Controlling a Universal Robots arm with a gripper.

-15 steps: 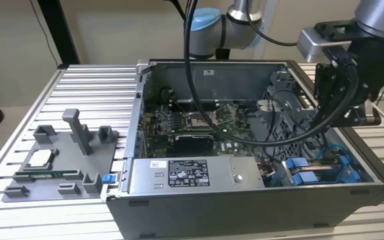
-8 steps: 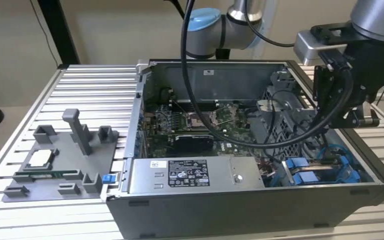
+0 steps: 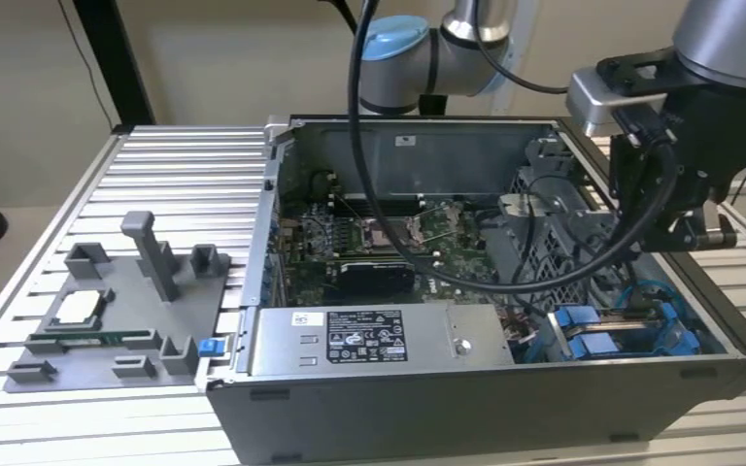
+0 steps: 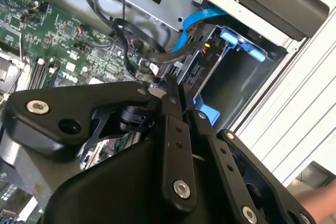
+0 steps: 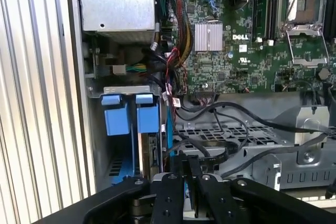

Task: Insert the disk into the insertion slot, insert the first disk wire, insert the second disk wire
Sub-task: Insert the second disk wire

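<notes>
1. The bench (image 3: 152, 165) is a ribbed aluminium top, with a beige wall behind it and a dark post at the exterior view's left.
2. An open computer case (image 3: 477, 388) lies on the bench with its side off. A grey fixture plate (image 3: 101, 320) with upright pegs lies at the exterior view's left of it.
3. Inside the case a green motherboard (image 3: 373, 238) lies flat. A grey labelled power supply (image 3: 366, 340) sits along the near wall.
4. The slot (image 3: 606, 335), a bay with bright blue rails, is in the case's near corner at the exterior view's right, just beside the power supply.
5. In the first wrist view the disk (image 5: 149, 156) stands on edge in the slot (image 5: 123, 145), its blue carrier tabs side by side at the bay's mouth.
6. A light blue cable (image 4: 191, 22) curves down toward the bay in the second wrist view; black cables (image 5: 220, 124) loop over the grey perforated cage beside it.
7. The arm (image 3: 723, 87) reaches in from the exterior view's upper right, its wrist pointing down over the case's right end, above the bay.
8. The end effector (image 5: 190, 174) hangs just above the cage, beside the slot. Its fingers (image 4: 176, 114) are drawn close together, though I cannot tell whether anything is gripped between them.
</notes>
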